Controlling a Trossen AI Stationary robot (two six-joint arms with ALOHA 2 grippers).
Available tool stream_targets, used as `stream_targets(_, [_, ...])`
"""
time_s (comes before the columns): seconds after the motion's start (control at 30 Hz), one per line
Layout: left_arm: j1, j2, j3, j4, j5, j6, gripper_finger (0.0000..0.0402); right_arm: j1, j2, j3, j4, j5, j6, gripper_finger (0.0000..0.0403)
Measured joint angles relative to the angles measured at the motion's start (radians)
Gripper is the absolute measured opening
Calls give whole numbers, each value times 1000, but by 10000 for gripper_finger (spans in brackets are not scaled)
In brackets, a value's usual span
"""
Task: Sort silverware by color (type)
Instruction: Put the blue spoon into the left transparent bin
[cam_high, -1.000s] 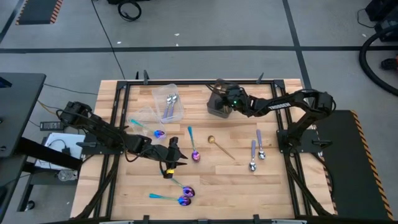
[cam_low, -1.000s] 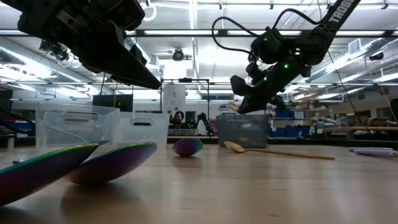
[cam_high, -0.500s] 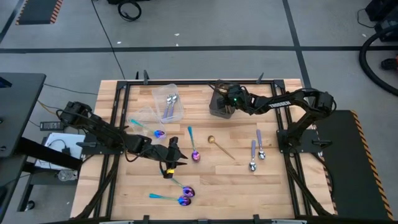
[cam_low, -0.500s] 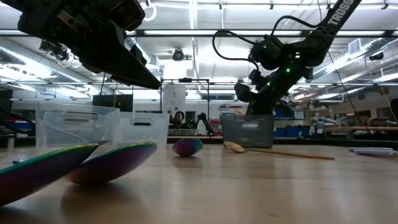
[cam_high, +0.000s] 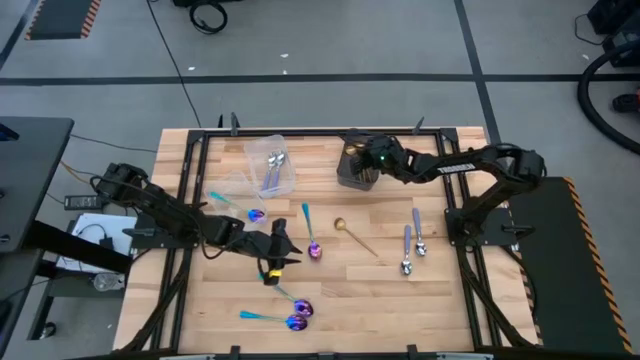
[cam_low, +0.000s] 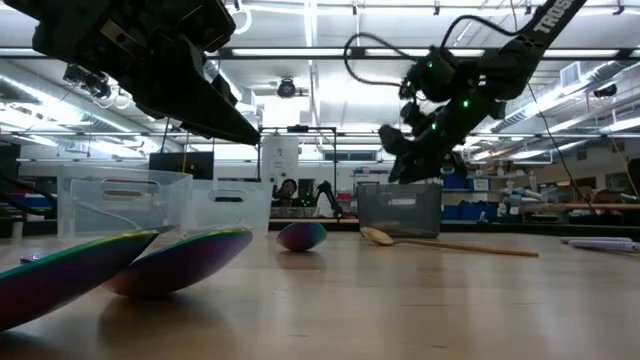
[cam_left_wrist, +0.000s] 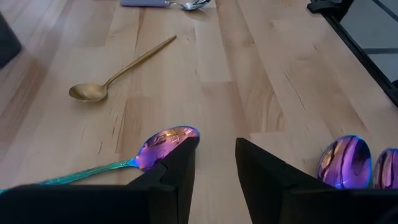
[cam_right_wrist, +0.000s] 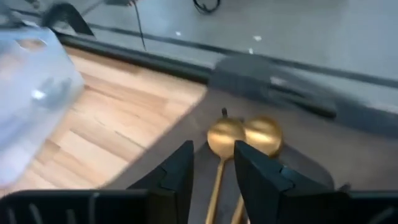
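My right gripper (cam_right_wrist: 213, 168) stands open above the dark grey box (cam_high: 350, 178) at the table's far middle. Two gold spoons (cam_right_wrist: 225, 135) lie in the box; one slim handle runs between my fingers, and I cannot tell if it touches them. My left gripper (cam_left_wrist: 214, 162) hovers open over the table's near left part, beside the bowl of an iridescent teal-handled spoon (cam_left_wrist: 166, 140) that lies flat on the wood. Another gold spoon (cam_high: 353, 236) and two lilac-handled silver spoons (cam_high: 410, 245) also lie on the table.
A clear tub (cam_high: 272, 165) holding silver spoons stands far left of the box, with a smaller clear tub (cam_high: 235, 183) beside it. More iridescent spoons lie near the front edge (cam_high: 290, 315) and at the left (cam_high: 255, 213). Bare wood lies at the near right.
My right gripper has dipped down to the dark box and come up a little again. The gold spoon end that showed at its fingertips by the box's rim no longer shows there.
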Motion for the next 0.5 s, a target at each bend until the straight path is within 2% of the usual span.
stream_targets(0.1, [8,0,16,-61,1,-43,123,13,-54,0,-3,1,-59,132])
stream_targets(0.27, [15,0,131,-306,0,-104,123,64,-161,0,-37,3,-174,132])
stream_targets(0.5, [22,0,234,-497,0,-130,123,243,-252,-14,-90,40,-225,129])
